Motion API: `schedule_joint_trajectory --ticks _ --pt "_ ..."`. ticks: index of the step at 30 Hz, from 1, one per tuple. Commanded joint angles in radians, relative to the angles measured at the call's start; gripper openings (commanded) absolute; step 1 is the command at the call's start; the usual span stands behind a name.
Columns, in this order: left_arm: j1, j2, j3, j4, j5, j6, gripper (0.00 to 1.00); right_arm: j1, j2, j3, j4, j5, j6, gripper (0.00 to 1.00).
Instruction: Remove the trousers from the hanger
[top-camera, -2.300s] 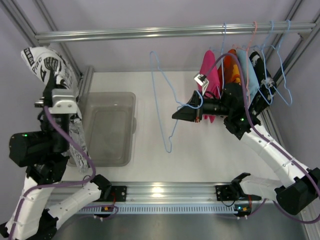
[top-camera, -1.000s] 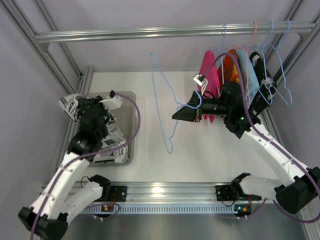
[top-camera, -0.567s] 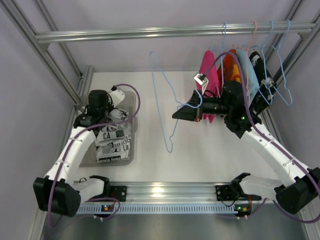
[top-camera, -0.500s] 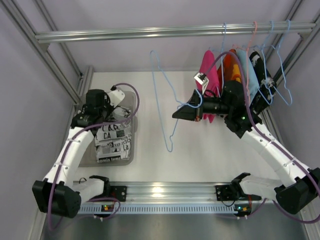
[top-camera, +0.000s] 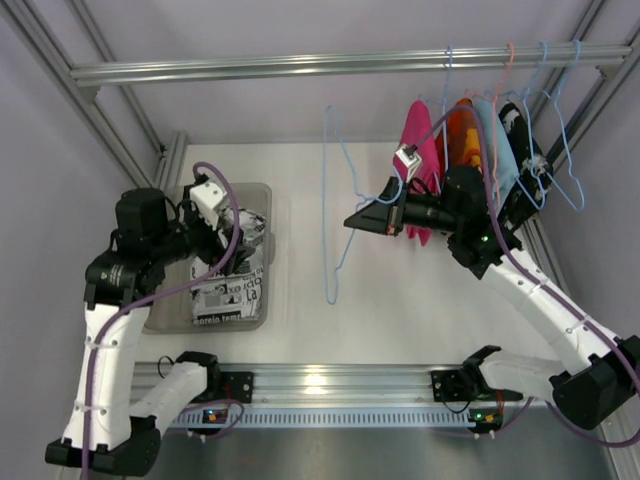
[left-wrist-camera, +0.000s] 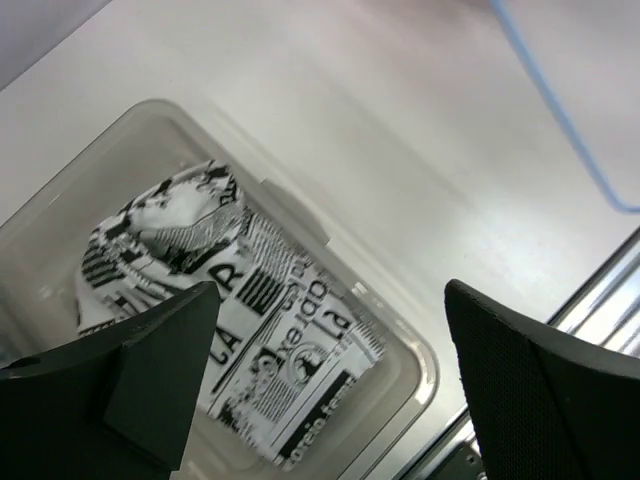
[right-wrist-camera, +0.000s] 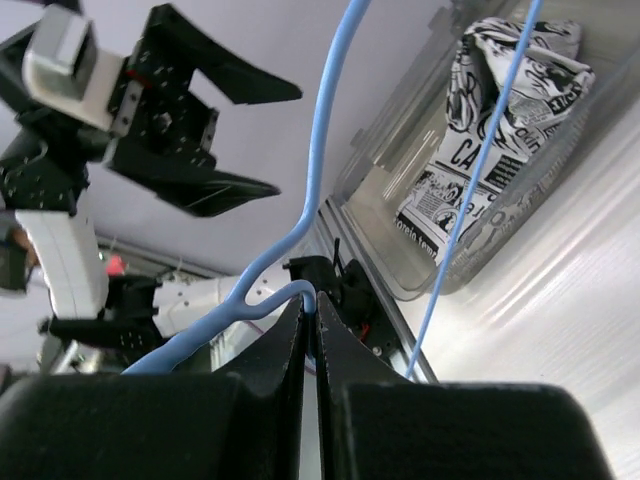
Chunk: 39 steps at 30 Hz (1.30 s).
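While off hanger (right-wrist-camera: 322, 120), trousers (top-camera: 228, 272) in tub (top-camera: 252, 187).

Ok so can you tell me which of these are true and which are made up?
1. The trousers are lying inside the clear bin. True.
2. The left gripper is squeezing the trousers. False: it is open, above the bin, with nothing between its fingers.
3. The right gripper is shut on the hanger. True.
4. The trousers are hanging on the hanger. False: the hanger is bare wire, and the trousers are in the bin.
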Motion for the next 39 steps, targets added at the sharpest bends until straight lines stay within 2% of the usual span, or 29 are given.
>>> schedule_joint_trajectory --ticks 1,2,3,4,5,6,8,10,13,17,18,24,26,29,31,33,36,37,39 --pt "-0.015 0.09 0.043 0.065 0.173 -0.169 0.99 0.014 0.028 -0.011 0.024 0.149 0.145 0.0" --pt "-0.034 0.098 0.037 0.099 0.153 -0.211 0.99 0.015 0.039 -0.006 0.001 0.195 0.195 0.0" --pt "-0.101 0.113 0.032 0.16 0.12 -0.224 0.99 0.015 0.05 0.0 -0.01 0.218 0.22 0.0" --pt "-0.146 0.121 0.026 0.188 0.022 -0.251 0.99 0.021 0.068 0.017 -0.023 0.249 0.247 0.0" --pt "-0.251 0.13 0.026 0.209 -0.033 -0.261 0.99 0.041 0.079 0.033 -0.052 0.332 0.279 0.0" --pt "-0.307 0.144 0.025 0.246 -0.087 -0.267 0.99 0.052 0.09 0.076 -0.132 0.376 0.281 0.0" --pt "-0.401 0.159 0.025 0.277 -0.155 -0.284 0.98 0.078 0.11 0.098 -0.151 0.462 0.284 0.0" --pt "-0.43 0.179 0.039 0.31 -0.184 -0.308 0.98 0.095 0.122 0.112 -0.148 0.531 0.303 0.0" --pt "-0.476 0.22 0.065 0.344 -0.25 -0.305 0.95 0.115 0.143 0.118 -0.142 0.554 0.359 0.0" --pt "-0.632 0.279 0.045 0.358 -0.412 -0.249 0.94 0.121 0.151 0.109 -0.14 0.553 0.392 0.0" --pt "-0.653 0.283 0.039 0.364 -0.417 -0.244 0.94 0.123 0.151 0.106 -0.139 0.554 0.392 0.0" --pt "-0.694 0.329 0.034 0.403 -0.428 -0.272 0.92 0.123 0.148 0.106 -0.131 0.557 0.401 0.0" --pt "-0.706 0.363 0.043 0.41 -0.479 -0.276 0.89 0.126 0.146 0.1 -0.102 0.539 0.41 0.0" --pt "-0.708 0.407 0.066 0.413 -0.581 -0.285 0.79 0.127 0.142 0.089 -0.088 0.527 0.418 0.0" --pt "-0.71 0.421 0.072 0.433 -0.62 -0.285 0.65 0.127 0.139 0.077 -0.079 0.519 0.424 0.0" --pt "-0.711 0.435 0.072 0.445 -0.632 -0.287 0.57 0.127 0.137 0.069 -0.068 0.514 0.429 0.0" --pt "-0.713 0.443 0.066 0.465 -0.667 -0.278 0.38 0.129 0.139 0.069 -0.063 0.51 0.43 0.0" --pt "-0.713 0.443 0.066 0.473 -0.681 -0.278 0.27 0.127 0.14 0.069 -0.06 0.51 0.429 0.0" --pt "-0.713 0.441 0.072 0.472 -0.701 -0.284 0.13 0.129 0.14 0.066 -0.056 0.51 0.429 0.0"
